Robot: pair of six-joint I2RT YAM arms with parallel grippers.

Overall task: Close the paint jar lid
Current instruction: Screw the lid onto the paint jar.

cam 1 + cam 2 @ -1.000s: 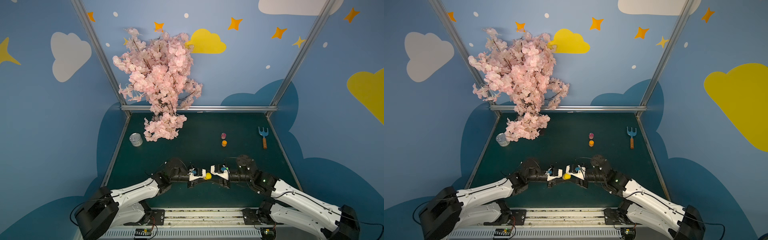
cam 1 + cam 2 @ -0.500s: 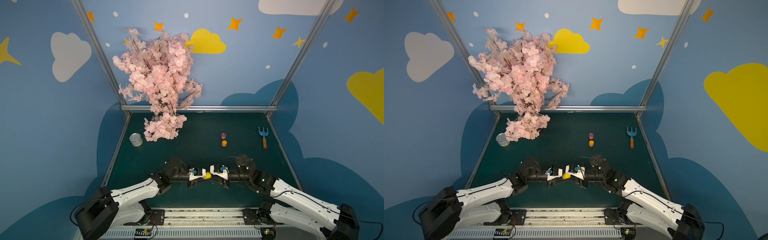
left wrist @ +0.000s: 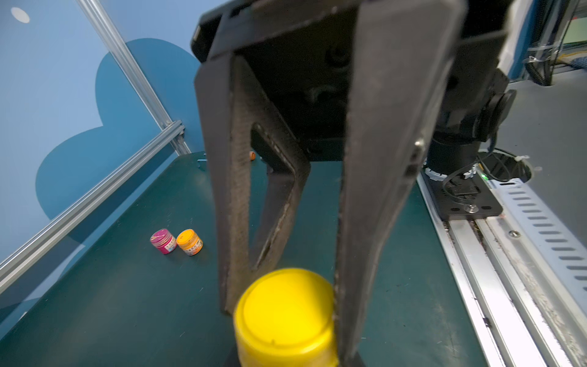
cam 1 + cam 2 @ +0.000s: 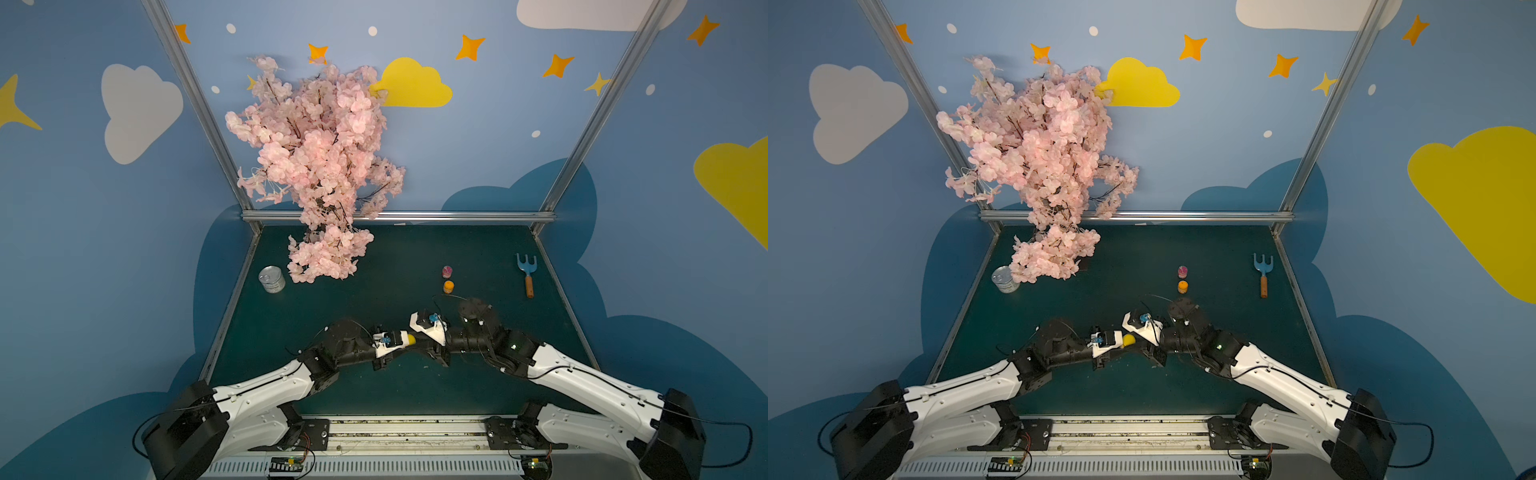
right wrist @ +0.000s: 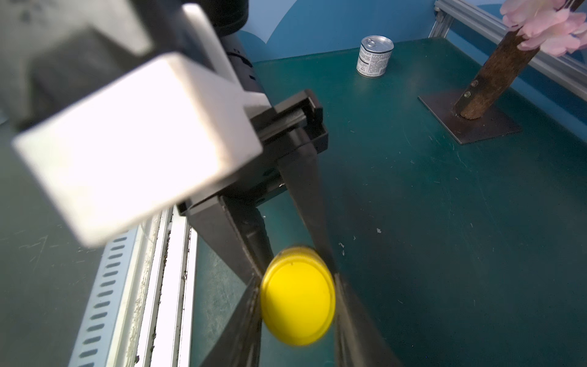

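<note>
A small yellow paint jar (image 4: 410, 339) sits upright between my two grippers at the front middle of the table. Its yellow lid (image 3: 286, 305) is on top and shows as a round disc (image 5: 298, 295) in both wrist views. My left gripper (image 4: 401, 341) is shut on the jar body under the lid; its fingers (image 5: 241, 241) reach in from the left side. My right gripper (image 5: 298, 317) is shut on the lid, with one finger (image 3: 232, 222) pressed against each side of the rim. The jar body is mostly hidden.
A pink jar (image 4: 447, 272) and an orange jar (image 4: 448, 286) stand behind the grippers. A blue hand rake (image 4: 527, 274) lies at the right, a tin can (image 4: 272, 279) at the left. The blossom tree (image 4: 320, 166) stands on a metal foot (image 5: 470, 124). The arm rail (image 4: 395, 432) runs along the front.
The right gripper has narrowed onto the lid and rolled its wrist, so its white camera mount now tips toward the back. The left gripper has kept its hold in place.
</note>
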